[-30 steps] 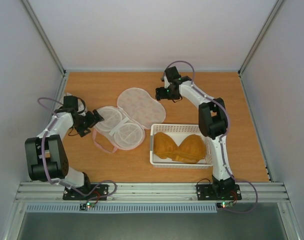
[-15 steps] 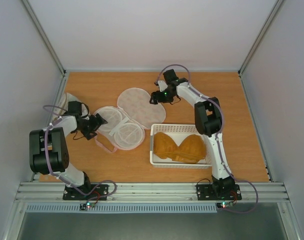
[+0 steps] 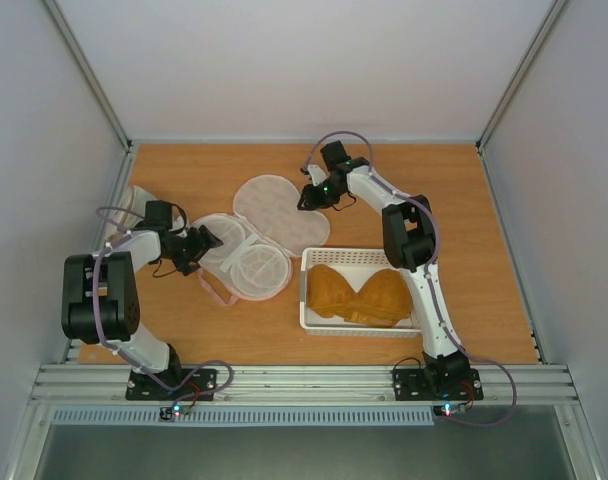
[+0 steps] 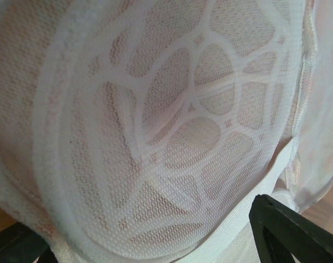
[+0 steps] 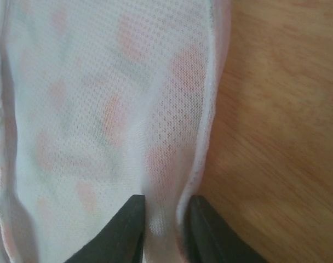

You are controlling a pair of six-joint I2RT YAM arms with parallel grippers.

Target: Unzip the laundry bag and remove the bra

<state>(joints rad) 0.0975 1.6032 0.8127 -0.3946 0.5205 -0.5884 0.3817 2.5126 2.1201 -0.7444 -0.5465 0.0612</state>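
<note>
My left end effector (image 3: 202, 242) stands wide beside the domed mesh half of the cream, pink-printed, peanut-shaped fabric laundry bag (image 3: 249, 262), which lies unzipped on the wooden surface (image 3: 484, 220). My right end effector (image 5: 161, 230) is narrow, pinching the flap's rim. That thin mesh could slip free, or a pull could drag the whole bag. The mustard-brown padded bra (image 3: 359, 293) lies in the white perforated plastic basket (image 3: 344, 326).

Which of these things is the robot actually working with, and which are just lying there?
Job: laundry bag, bra, left gripper, right gripper.
Lying about: white basket under the bra, pale sack at far left.
</note>
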